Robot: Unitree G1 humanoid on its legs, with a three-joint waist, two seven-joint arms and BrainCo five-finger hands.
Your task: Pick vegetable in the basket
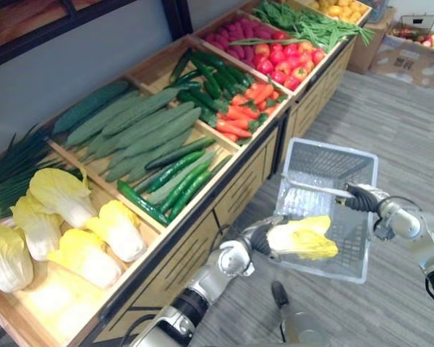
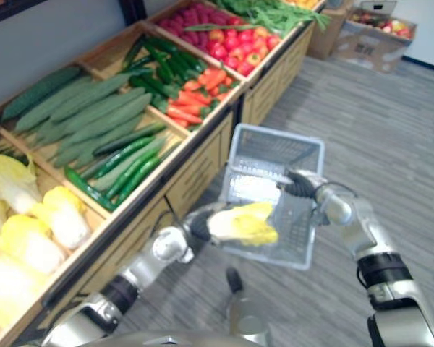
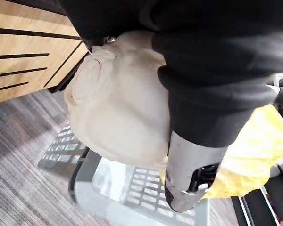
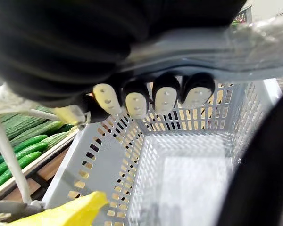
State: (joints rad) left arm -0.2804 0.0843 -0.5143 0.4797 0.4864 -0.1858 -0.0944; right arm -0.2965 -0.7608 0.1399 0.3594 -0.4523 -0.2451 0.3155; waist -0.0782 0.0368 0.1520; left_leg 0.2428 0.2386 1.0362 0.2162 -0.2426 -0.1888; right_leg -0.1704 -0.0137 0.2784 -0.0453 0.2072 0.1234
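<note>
The left robot hand [image 1: 262, 236] is closed around a Chinese cabbage [image 1: 308, 238]. It grips the pale stem end, and in the left wrist view a finger [image 3: 187, 175] lies pressed against the white base of the cabbage. The yellow leafy end points over the near left corner of the basket [image 1: 334, 156]. I cannot tell if the leaves touch the rim there.

The basket is of light grey plastic with slotted walls. It hangs in the air above the grey floor [image 1: 401, 130], just in front of the wooden produce stand [image 1: 240, 189]. The right robot hand [image 1: 362, 196] holds the basket by its handle [image 1: 315, 188]. In the right wrist view the fingers [image 4: 136, 100] are curled around this bar, and the inside of the basket shows below them, with a yellow leaf tip at its wall.

On the stand, more Chinese cabbages [image 1: 79, 231] lie in the nearest compartment. Cucumbers [image 1: 141, 130] lie in the compartment behind them, then carrots [image 1: 242, 112] and apples [image 1: 286, 61] further along.
</note>
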